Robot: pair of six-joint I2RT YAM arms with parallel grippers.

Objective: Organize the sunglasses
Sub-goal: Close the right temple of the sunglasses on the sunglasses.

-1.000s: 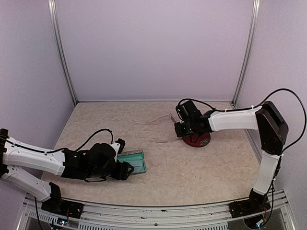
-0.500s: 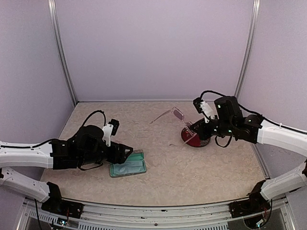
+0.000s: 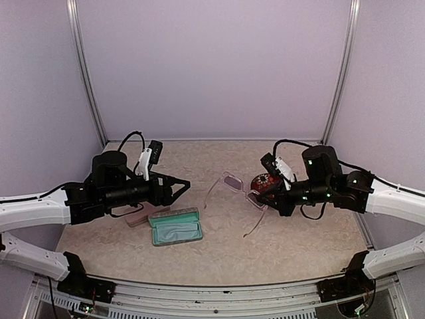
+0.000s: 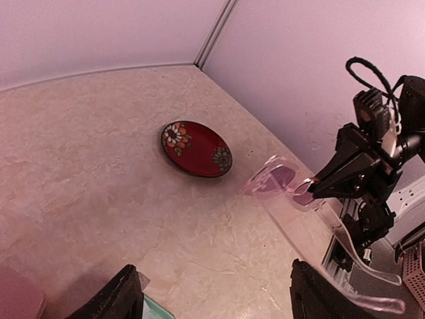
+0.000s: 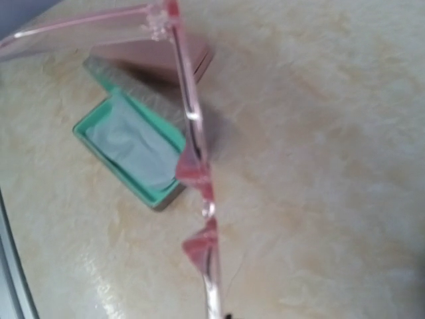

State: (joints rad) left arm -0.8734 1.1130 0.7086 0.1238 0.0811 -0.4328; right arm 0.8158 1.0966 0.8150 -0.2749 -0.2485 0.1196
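the right gripper (image 3: 257,197) is closed tight on the sunglasses (image 3: 232,181), pinching the pale pink frame near its middle, by the bridge as far as the left wrist view shows. the pair hangs clear of the table (image 3: 299,246), its arms unfolded. the tinted lenses face toward the left arm, and one long slim arm trails down and toward the near edge. just behind this gripper a red plate (image 3: 265,179) with a flower pattern lies flat on the table, partly hidden by the wrist in the top view. the left gripper (image 3: 179,189) is held above the table left of centre, its fingers (image 4: 123,296) spread wide with nothing between them, and points across at the sunglasses and the right gripper. the two grippers are well apart. below and slightly nearer than the left gripper lies an open teal case (image 3: 176,227), lid back, with a light-blue cloth (image 5: 129,146) lying inside it. a closed pink case (image 3: 136,219) lies right against the teal one on its far left side. the right wrist view looks past the pink frame, which crosses it from top to bottom, down onto both cases.
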